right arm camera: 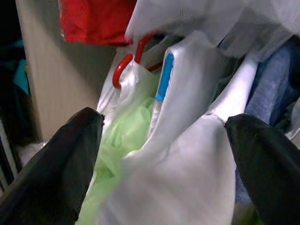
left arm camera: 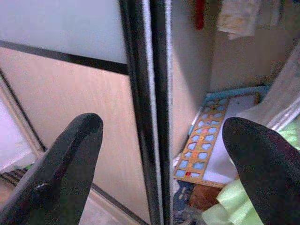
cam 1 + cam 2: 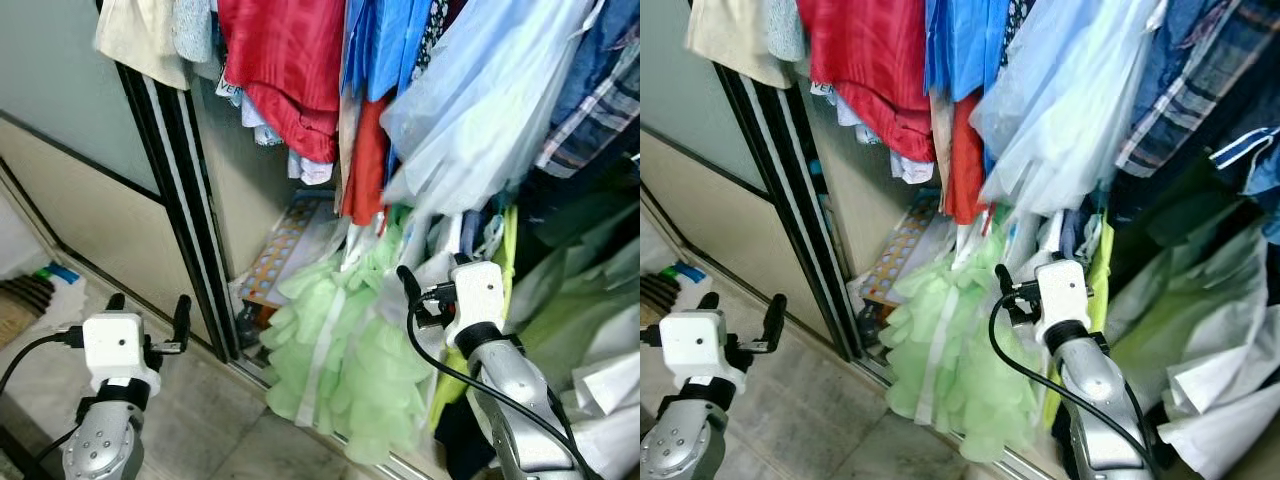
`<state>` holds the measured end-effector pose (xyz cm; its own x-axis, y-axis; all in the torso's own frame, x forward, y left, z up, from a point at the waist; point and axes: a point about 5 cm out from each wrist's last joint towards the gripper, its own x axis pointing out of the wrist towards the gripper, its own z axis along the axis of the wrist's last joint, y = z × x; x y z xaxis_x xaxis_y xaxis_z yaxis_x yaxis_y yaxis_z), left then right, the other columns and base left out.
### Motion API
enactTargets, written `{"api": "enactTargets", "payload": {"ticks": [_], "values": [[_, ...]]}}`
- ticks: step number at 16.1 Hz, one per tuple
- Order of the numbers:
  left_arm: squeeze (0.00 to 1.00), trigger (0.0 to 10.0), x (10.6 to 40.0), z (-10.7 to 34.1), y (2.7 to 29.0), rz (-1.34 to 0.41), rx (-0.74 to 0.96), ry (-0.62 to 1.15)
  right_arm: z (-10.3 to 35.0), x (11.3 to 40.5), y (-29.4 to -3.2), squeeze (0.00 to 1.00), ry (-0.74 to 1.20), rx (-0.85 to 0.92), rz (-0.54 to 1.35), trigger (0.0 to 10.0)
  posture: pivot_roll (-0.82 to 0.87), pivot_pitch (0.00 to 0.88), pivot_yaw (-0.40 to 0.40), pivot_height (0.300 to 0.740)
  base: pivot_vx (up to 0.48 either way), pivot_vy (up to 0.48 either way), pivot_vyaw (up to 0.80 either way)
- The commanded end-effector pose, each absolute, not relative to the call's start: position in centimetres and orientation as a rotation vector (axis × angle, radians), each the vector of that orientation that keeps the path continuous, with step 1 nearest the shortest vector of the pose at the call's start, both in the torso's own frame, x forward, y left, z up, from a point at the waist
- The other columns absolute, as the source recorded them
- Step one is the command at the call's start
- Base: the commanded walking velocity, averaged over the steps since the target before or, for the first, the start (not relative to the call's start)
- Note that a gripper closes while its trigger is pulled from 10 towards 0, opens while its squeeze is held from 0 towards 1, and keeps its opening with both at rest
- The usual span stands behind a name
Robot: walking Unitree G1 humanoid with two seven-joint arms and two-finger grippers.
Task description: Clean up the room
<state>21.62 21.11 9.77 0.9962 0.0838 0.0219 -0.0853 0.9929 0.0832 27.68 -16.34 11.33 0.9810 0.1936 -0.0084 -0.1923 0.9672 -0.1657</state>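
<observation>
An open wardrobe is packed with hanging clothes: a red garment (image 3: 290,70), blue ones (image 3: 385,40) and a pale blue plastic-covered one (image 3: 470,110). Below them hangs a light green ruffled garment (image 3: 340,350). My right gripper (image 3: 432,275) is open, held in front of the lower clothes. Its wrist view shows a white plastic cover (image 1: 187,154) between the fingers, with a red hanger hook (image 1: 129,63) and a blue clip (image 1: 165,77) beyond. My left gripper (image 3: 148,315) is open and empty, low in front of the black sliding-door frame (image 3: 180,180).
A coloured puzzle board (image 2: 204,145) leans inside the wardrobe's bottom corner. The beige sliding door panel (image 3: 90,230) stands on the left. A dark brush (image 3: 25,295) and a blue-green item (image 3: 58,272) lie on the tiled floor (image 3: 200,420). White bags (image 3: 610,390) pile up on the right.
</observation>
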Motion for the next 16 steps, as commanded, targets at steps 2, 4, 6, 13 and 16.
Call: {"api": "enactTargets", "payload": {"ticks": [2, 4, 6, 13, 16], "values": [[0.00, 10.0, 21.6, 9.3, 20.9, 0.084, 0.087, -0.002, 11.3, 27.7, -16.7, 0.00, -0.008, -0.182, 0.188, 10.0, 0.04, 0.030, -0.050, 0.740, 0.000, 0.000, 0.00], [0.00, 10.0, 21.6, 9.2, 20.6, 0.072, 0.088, 0.002, 11.3, 27.7, -16.6, 0.00, -0.015, -0.201, 0.198, 10.0, 0.03, 0.032, -0.050, 0.740, 0.000, 0.000, 0.42], [0.00, 10.0, 21.9, 9.3, 20.1, 0.062, 0.091, -0.001, 11.2, 27.6, -16.5, 0.00, -0.013, -0.192, 0.200, 10.0, 0.03, 0.038, -0.048, 0.740, 0.000, 0.000, 0.80], [0.00, 10.0, 22.1, 9.4, 19.8, 0.062, 0.109, -0.008, 11.3, 27.8, -16.5, 0.00, -0.015, -0.191, 0.200, 10.0, 0.03, 0.052, -0.048, 0.740, 0.000, 0.000, 0.80], [0.00, 10.0, 22.2, 9.4, 19.7, 0.063, 0.116, -0.011, 11.3, 27.9, -16.4, 0.00, -0.016, -0.192, 0.203, 10.0, 0.03, 0.054, -0.051, 0.740, 0.000, 0.000, 0.80]]}}
